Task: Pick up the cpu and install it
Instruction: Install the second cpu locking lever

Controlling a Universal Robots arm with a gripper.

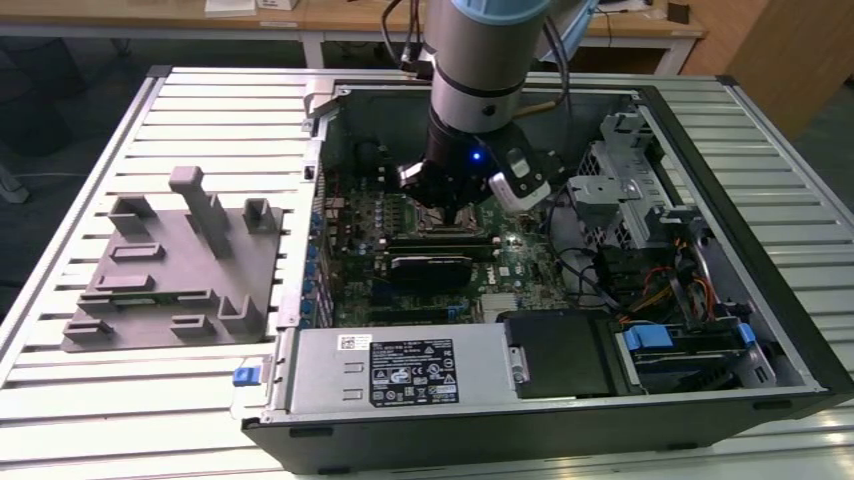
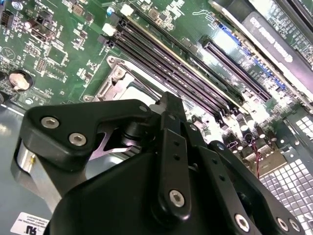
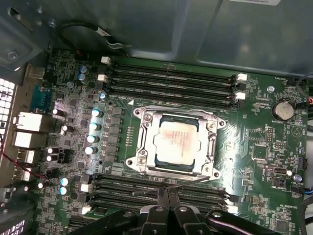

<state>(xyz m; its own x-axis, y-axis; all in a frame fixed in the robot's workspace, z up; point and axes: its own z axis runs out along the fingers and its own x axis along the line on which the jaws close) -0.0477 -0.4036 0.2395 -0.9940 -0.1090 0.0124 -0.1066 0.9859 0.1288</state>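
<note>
The cpu (image 3: pixel 178 142), a square chip with a shiny silver top, lies flat inside the socket's metal frame (image 3: pixel 142 147) on the green motherboard. In the first wrist view my gripper (image 3: pixel 164 192) hovers just off the socket's edge, its two black fingers pressed together and holding nothing. The exterior view shows the gripper (image 1: pixel 454 205) lowered into the open computer case, over the middle of the board. Part of the socket frame (image 2: pixel 110 85) appears beyond the gripper (image 2: pixel 171 103) in the second wrist view.
Memory slots (image 3: pixel 171 78) run along both sides of the socket. A grey moulded tray (image 1: pixel 174 270) sits on the slatted table at the exterior view's left. Inside the case (image 1: pixel 801 340) are a power supply (image 1: pixel 400 370), drive cages and cables.
</note>
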